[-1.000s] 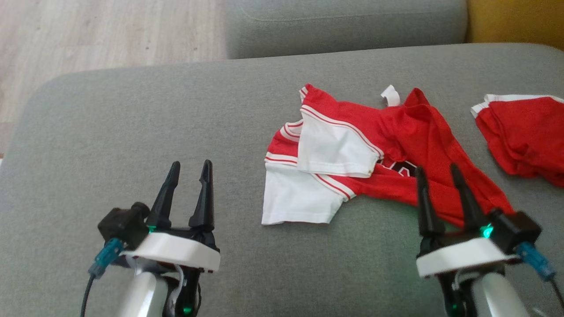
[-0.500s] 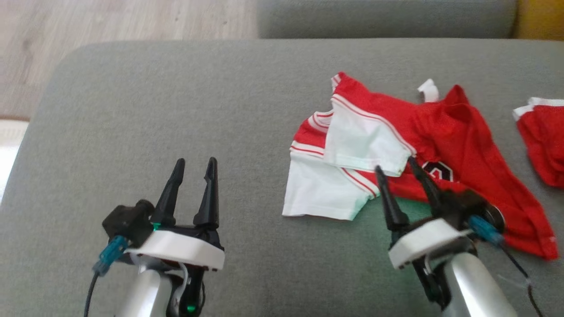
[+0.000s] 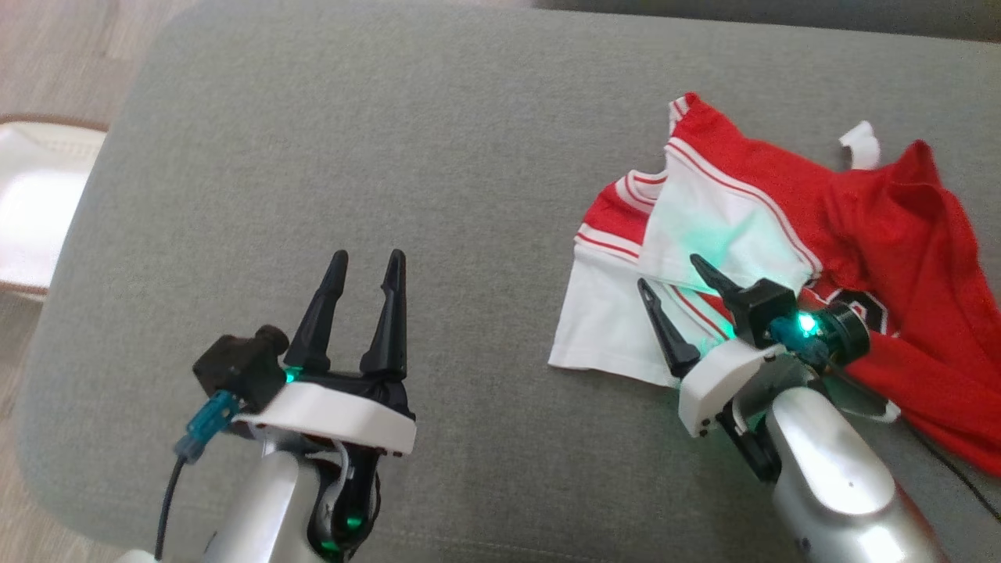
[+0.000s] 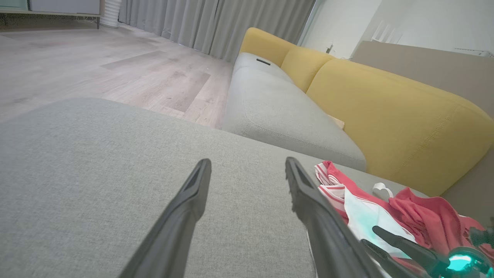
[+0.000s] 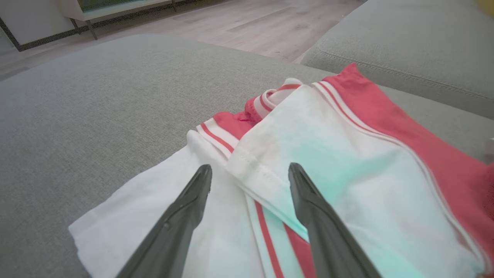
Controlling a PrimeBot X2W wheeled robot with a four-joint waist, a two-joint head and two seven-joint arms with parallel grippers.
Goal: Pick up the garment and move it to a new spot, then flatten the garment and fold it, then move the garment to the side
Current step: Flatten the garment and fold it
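Landmark: wide grey fabric seat cushion (image 3: 391, 141).
- Crumpled red-and-white jersey garment (image 3: 899, 234) lies on the cushion's right half.
- Right gripper (image 3: 669, 270) is over the cushion's near right part, fingertips above the garment's near left corner.
- Left gripper (image 3: 367, 258) is over the cushion's near left part, well apart from the garment.
- Pale wood plank floor (image 3: 62, 47) lies off the cushion's left side.
- Second grey seat cushion (image 4: 270, 112) sits behind the cushion, with a yellow padded backrest (image 4: 386, 112) beyond the far right corner.

Left pincer (image 3: 367, 256) upright, right pincer (image 3: 668, 270) tilted left — both gaping.
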